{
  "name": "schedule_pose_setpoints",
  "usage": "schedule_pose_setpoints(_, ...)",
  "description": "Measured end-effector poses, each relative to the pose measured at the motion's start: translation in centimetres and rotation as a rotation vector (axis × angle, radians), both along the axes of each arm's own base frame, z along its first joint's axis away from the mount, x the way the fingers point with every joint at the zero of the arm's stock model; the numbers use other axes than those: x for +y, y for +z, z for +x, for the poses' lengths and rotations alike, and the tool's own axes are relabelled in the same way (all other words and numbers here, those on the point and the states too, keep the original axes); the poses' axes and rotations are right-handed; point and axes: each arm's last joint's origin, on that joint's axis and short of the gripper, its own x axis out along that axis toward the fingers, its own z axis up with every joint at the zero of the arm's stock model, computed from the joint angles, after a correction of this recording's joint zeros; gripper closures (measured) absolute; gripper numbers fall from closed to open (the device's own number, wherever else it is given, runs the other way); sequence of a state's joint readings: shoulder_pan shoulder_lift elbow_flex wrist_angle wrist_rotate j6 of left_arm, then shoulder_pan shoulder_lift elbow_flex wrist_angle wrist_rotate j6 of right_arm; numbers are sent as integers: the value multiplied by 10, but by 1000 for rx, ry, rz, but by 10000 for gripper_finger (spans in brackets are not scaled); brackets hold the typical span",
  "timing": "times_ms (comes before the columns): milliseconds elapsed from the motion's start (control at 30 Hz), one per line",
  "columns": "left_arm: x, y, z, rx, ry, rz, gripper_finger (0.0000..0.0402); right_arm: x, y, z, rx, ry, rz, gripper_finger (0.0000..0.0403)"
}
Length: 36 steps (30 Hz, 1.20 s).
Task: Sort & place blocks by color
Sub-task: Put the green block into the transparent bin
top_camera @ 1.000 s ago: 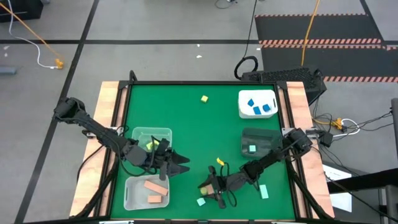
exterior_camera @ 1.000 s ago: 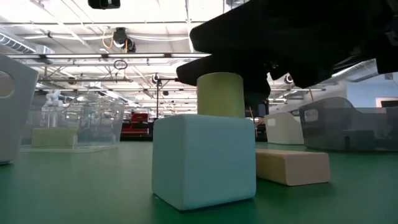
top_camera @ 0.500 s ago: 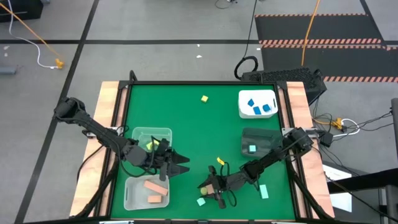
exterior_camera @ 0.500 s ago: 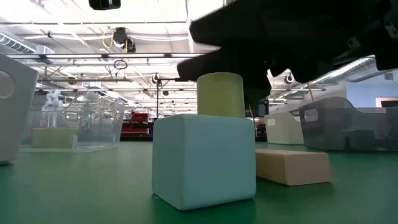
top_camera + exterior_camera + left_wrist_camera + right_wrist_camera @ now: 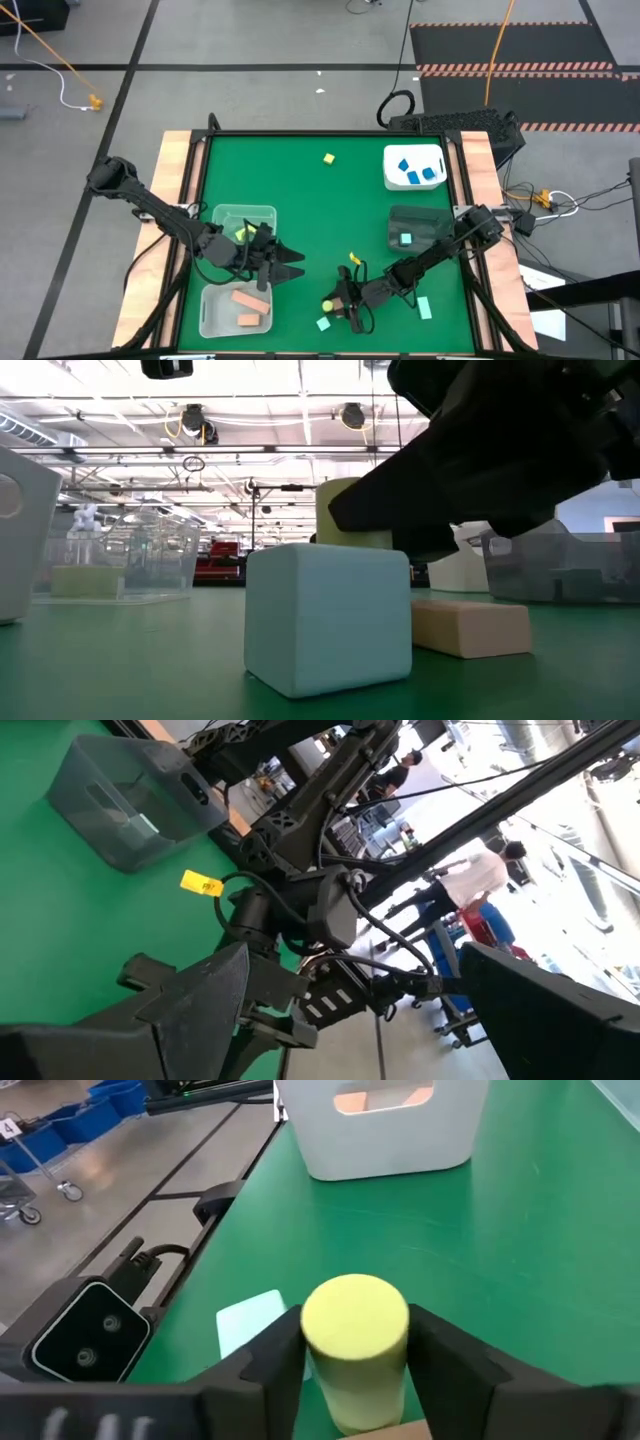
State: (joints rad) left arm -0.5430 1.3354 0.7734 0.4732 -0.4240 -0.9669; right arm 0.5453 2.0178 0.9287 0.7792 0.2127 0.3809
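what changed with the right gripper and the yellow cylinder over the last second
The right gripper has closed on the yellow cylinder near the table's front edge and tilted; from above, the cylinder's round top now shows between its fingers. The mint cube and the peach bar beside it did not move. The left gripper stayed open between its two tubs.

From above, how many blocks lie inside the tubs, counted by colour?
blue blocks: 3
peach blocks: 2
mint block: 1
yellow block: 1 that shows
Total: 7
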Motion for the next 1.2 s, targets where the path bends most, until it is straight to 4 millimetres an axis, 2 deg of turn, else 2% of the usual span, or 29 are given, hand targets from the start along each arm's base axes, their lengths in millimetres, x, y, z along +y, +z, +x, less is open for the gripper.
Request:
schedule_pose_setpoints(133, 0, 0, 0, -4, -2, 27, 41, 0, 0, 0, 2, 0, -1, 290)
schedule_pose_setpoints(367, 2, 0, 1, -6, 3, 56, 41, -2, 1, 1, -11, 9, -15, 290)
schedule_pose_setpoints(500, 4, 0, 2, -10, 9, 87, 41, -9, 13, 4, -46, 17, -76, 290)
schedule_pose_setpoints(700, 11, 0, 6, -15, 33, 150, 41, -33, 52, 6, -101, 9, -203, 290)
schedule_pose_setpoints(867, 16, 0, 8, -21, 46, 229, 41, -65, 97, 2, -147, -60, -224, 290)
schedule_pose_setpoints(1067, 17, 0, 8, -34, 57, 468, 41, -101, 154, -13, -234, -210, -23, 290)
schedule_pose_setpoints(1200, 24, 0, 10, -18, 141, 612, 41, -117, 178, -22, -297, -273, 86, 290)
